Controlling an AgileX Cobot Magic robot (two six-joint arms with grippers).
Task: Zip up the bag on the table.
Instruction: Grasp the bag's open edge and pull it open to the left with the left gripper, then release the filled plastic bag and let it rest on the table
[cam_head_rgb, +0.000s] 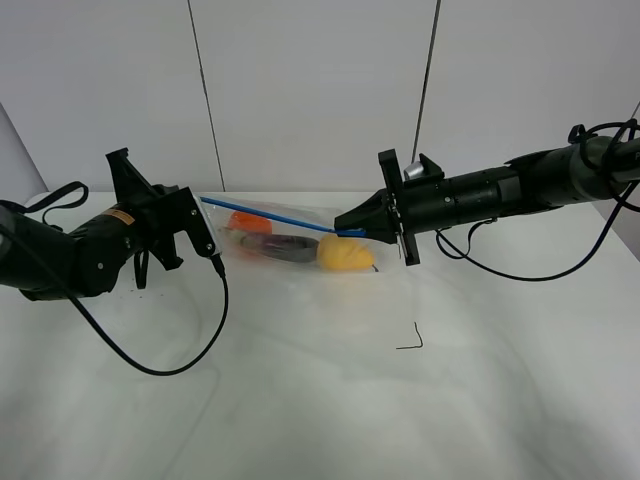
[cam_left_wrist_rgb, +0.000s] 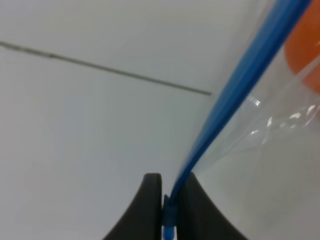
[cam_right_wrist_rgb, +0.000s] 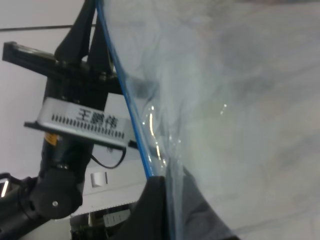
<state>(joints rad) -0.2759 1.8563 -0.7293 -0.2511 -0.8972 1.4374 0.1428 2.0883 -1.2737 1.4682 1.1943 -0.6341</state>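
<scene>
The clear plastic bag (cam_head_rgb: 300, 245) lies on the white table (cam_head_rgb: 300, 410), its blue zipper strip (cam_head_rgb: 270, 217) stretched taut between my two grippers. Orange, purple and yellow produce show inside. My left gripper (cam_head_rgb: 204, 203) is shut on the strip's left end; in the left wrist view the gripper (cam_left_wrist_rgb: 169, 212) pinches the blue strip (cam_left_wrist_rgb: 240, 75). My right gripper (cam_head_rgb: 348, 227) is shut on the strip near its right end; in the right wrist view the gripper (cam_right_wrist_rgb: 172, 210) clamps the bag edge, with the strip (cam_right_wrist_rgb: 130, 110) running towards the left gripper (cam_right_wrist_rgb: 95, 45).
A thin black corner mark (cam_head_rgb: 412, 340) sits on the table in front of the bag's right side. The left arm's black cable (cam_head_rgb: 170, 360) loops down over the table. A pale panelled wall stands behind.
</scene>
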